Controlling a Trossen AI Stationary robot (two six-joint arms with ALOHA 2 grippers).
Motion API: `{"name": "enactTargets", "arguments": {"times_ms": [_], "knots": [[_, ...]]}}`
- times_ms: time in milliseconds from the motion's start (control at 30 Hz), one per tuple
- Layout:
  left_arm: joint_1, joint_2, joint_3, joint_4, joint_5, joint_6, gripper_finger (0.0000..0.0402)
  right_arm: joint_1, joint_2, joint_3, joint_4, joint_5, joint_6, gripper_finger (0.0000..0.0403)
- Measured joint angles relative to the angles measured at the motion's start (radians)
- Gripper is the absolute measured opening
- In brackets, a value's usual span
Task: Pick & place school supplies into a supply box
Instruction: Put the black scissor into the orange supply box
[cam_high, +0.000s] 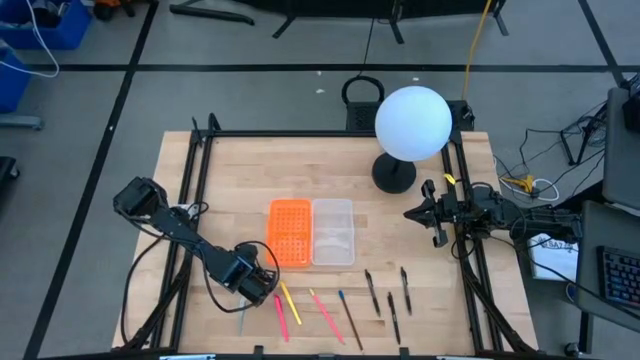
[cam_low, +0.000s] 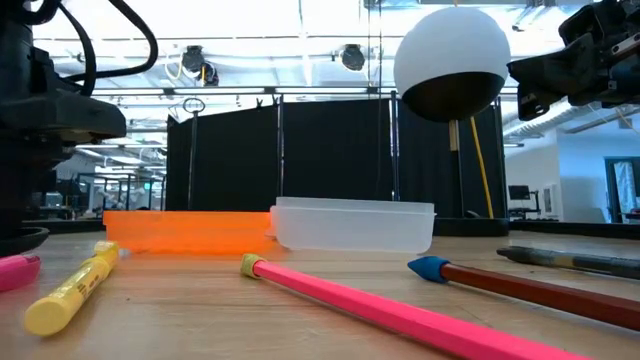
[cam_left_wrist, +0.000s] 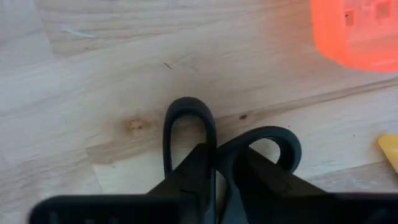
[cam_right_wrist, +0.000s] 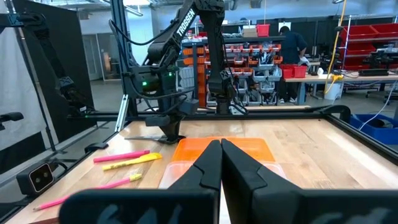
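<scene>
Two black scissors (cam_left_wrist: 227, 152) handle loops sit pinched in the left gripper (cam_high: 256, 281) at the table's (cam_high: 240, 180) front left, beside the supply box (cam_high: 311, 232) (orange half nearest). We note the right gripper (cam_high: 428, 213) pressed together, waiting by the lamp (cam_high: 411, 125).

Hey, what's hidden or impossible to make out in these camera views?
Blades of the scissors: left wrist view, covered by the left gripper.
Inside of the supply box: low view, hidden by its own walls.
Far end of the pink pencil: low view, cut off by the edge.
</scene>
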Motion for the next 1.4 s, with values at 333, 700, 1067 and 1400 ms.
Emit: {"name": "enactTargets", "arguments": {"times_ms": [333,700,1067,1400], "knots": [[0.003,-0.035,0.095,-0.113,-0.046,0.035,0.0058,0.0,0.0,0.0,0.0,0.0,0.0,0.0],[0.095,-0.079,0.522,-0.47,-0.101,0.093,0.0058,0.0,0.0,0.0,0.0,0.0,0.0,0.0],[0.417,-0.029,0.61,-0.091,-0.084,0.464,0.0058,0.0,0.0,0.0,0.007,0.0,0.035,0.0],[0.595,0.182,0.63,0.144,0.056,0.558,0.0058,0.0,0.006,0.0,-0.045,0.002,0.048,0.0]]}}
